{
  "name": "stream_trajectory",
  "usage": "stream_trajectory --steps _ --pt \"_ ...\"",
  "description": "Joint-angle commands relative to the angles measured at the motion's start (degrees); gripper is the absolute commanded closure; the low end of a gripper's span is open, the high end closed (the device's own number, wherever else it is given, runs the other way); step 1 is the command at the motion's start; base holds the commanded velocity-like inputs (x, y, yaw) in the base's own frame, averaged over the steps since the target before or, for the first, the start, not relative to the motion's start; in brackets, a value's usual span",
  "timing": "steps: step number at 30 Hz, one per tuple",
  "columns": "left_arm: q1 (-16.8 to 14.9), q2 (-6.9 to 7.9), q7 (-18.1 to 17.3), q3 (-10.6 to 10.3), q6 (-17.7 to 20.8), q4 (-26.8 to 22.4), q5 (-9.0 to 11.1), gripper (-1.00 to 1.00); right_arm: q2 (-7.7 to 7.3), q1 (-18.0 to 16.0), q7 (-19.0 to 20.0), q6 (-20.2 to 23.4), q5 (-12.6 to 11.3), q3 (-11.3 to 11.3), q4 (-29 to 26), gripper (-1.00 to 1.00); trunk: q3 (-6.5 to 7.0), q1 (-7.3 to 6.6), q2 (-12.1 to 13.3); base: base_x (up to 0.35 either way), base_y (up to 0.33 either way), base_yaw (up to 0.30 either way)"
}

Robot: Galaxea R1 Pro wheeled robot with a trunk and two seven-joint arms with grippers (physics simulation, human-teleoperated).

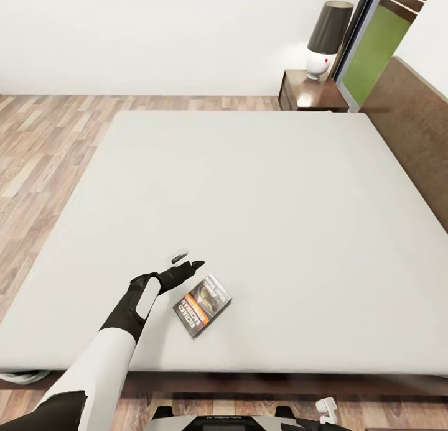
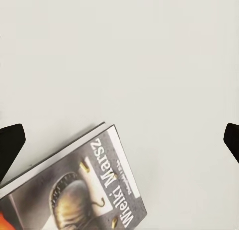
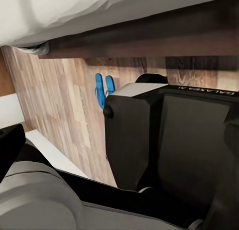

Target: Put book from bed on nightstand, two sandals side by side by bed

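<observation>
The book (image 1: pixel 202 305) lies flat on the bed's pale grey mattress (image 1: pixel 249 188), near its front edge. My left gripper (image 1: pixel 187 262) hovers open just beyond the book's far left corner, holding nothing. In the left wrist view the book (image 2: pixel 79 190) lies between and short of the two dark fingertips (image 2: pixel 11 149), with bare mattress ahead. The two blue sandals (image 3: pixel 103 88) lie side by side on the wood floor beside the bed's dark frame (image 3: pixel 149 41). My right gripper (image 3: pixel 119 140) hangs low by the robot's base, open and empty. The nightstand (image 1: pixel 311 92) stands at the bed's far right corner.
A lamp (image 1: pixel 326 36) with a dark shade stands on the nightstand. The brown headboard (image 1: pixel 417 126) runs along the bed's right side, with the window (image 1: pixel 373 45) behind it. Wood floor (image 1: pixel 43 151) lies left of the bed. My black base (image 3: pixel 169 135) sits against the bed's front.
</observation>
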Motion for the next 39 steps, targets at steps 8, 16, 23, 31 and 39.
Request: stream_trajectory --steps 8,16,23,31,39 --pt "0.0 -0.08 -0.2 0.4 0.5 0.0 0.2 -1.00 -0.07 0.0 0.0 0.5 -0.6 0.3 0.0 -1.00 -1.48 1.77 -3.3 0.000 0.000 0.000" --pt "0.0 -0.08 -0.2 0.4 0.5 0.0 0.2 -1.00 -0.07 0.0 0.0 0.5 -0.6 0.3 0.0 -1.00 -2.37 2.87 -5.3 0.000 0.000 0.000" --pt "0.0 -0.08 -0.2 0.4 0.5 0.0 0.2 -1.00 -0.08 0.0 0.0 0.5 -0.6 0.3 0.0 -1.00 -2.37 2.87 -5.3 0.000 0.000 0.000" --pt "0.0 -0.08 -0.2 0.4 0.5 0.0 0.2 -1.00 -0.07 0.0 0.0 0.5 -0.6 0.3 0.0 -1.00 -3.63 4.40 -8.1 0.000 0.000 0.000" --pt "0.0 -0.08 -0.2 0.4 0.5 0.0 0.2 -1.00 -0.08 0.0 0.0 0.5 -0.6 0.3 -0.1 -1.00 -4.35 5.28 -9.7 0.000 0.000 0.000"
